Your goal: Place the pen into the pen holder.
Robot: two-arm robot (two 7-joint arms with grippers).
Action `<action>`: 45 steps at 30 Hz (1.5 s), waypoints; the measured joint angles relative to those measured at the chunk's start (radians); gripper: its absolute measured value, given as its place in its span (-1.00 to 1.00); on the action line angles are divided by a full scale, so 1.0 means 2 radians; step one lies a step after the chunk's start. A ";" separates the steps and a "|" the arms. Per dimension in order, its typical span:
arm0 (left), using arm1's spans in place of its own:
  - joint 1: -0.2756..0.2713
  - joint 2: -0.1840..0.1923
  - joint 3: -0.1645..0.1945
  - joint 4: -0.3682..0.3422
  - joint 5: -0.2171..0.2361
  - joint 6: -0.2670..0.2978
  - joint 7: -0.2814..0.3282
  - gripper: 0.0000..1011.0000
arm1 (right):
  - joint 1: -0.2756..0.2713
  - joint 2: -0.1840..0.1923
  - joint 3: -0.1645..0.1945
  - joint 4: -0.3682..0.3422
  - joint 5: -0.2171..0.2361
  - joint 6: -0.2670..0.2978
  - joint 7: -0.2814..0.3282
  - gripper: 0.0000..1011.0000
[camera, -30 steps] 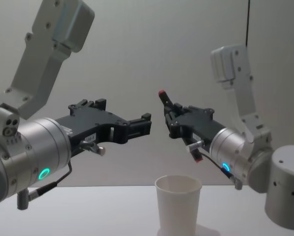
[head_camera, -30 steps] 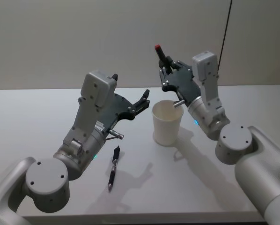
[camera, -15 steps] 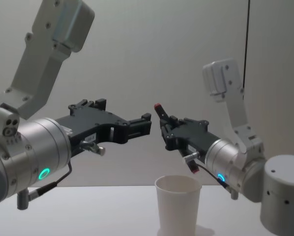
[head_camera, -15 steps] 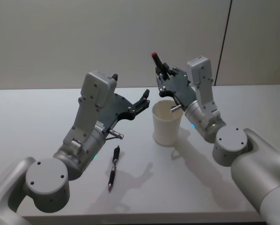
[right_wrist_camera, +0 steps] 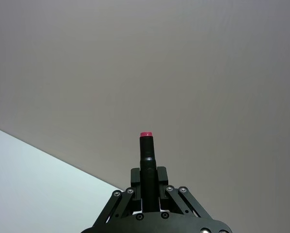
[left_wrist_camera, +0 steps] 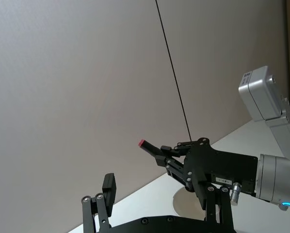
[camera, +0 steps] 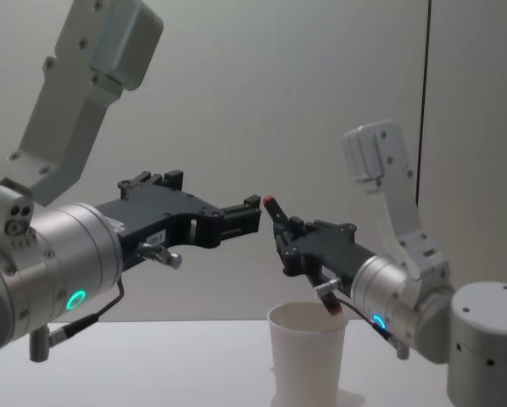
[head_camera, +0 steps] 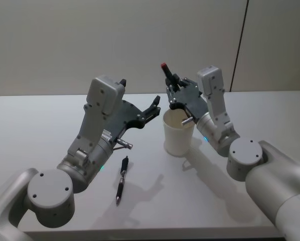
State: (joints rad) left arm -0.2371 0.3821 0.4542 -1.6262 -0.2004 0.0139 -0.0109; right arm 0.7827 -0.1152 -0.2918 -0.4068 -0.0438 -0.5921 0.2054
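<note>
Now gripping red-capped pen (head_camera: 166,73) tilted in right jaws, low end at rim of pen holder (head_camera: 179,136) just beneath them; left jaws spread wide close opposite, second pen (head_camera: 122,178) on tabletop (head_camera: 39,115) below, nearer the robot

Your right arm comes in from the right, forearm angled up toward centre, wrist raised. The right gripper (head_camera: 173,84) is clamped on a red-tipped pen (head_camera: 166,72), with its fingers pointing up and toward the robot's left. Your left arm is bent at the elbow with the forearm raised. The left gripper (head_camera: 154,106) is held about level in the air, pointing at the right one, fingers apart. The two grippers' tips are near each other, not touching.
</note>
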 joint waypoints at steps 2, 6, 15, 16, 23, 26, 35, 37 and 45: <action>0.000 0.000 0.000 0.000 0.000 0.000 0.000 0.99 | 0.003 -0.001 0.000 0.009 0.000 -0.003 0.000 -0.64; 0.000 0.000 0.000 0.000 0.000 0.000 0.000 0.99 | 0.008 -0.003 0.000 0.023 0.000 -0.009 0.001 -0.64; 0.000 0.000 0.000 0.000 0.000 0.000 0.000 0.99 | 0.020 -0.007 0.001 0.050 0.000 -0.019 0.002 -0.63; 0.000 0.000 0.000 0.000 0.000 0.000 0.000 0.99 | 0.020 -0.007 0.001 0.051 0.000 -0.020 0.002 -0.62; 0.000 0.000 0.000 0.000 0.000 0.000 0.000 0.99 | 0.028 -0.009 0.002 0.068 0.000 -0.025 0.003 -0.19; 0.000 0.000 0.000 0.000 0.000 0.000 0.000 0.99 | 0.032 -0.011 0.003 0.076 0.000 -0.028 0.003 -0.04; 0.000 0.000 0.000 0.000 0.000 0.000 0.000 0.99 | 0.039 -0.013 0.004 0.090 0.000 -0.034 0.002 0.52; 0.000 0.000 0.000 0.000 0.000 0.000 0.000 0.99 | 0.041 -0.013 0.005 0.094 0.000 -0.036 0.002 0.65; 0.000 0.000 0.000 0.000 0.000 0.000 0.000 0.99 | 0.044 -0.014 0.007 0.100 0.000 -0.041 0.002 0.98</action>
State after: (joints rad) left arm -0.2372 0.3821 0.4542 -1.6262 -0.2003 0.0139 -0.0109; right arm 0.8713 -0.1441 -0.2777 -0.2059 -0.0429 -0.6732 0.2101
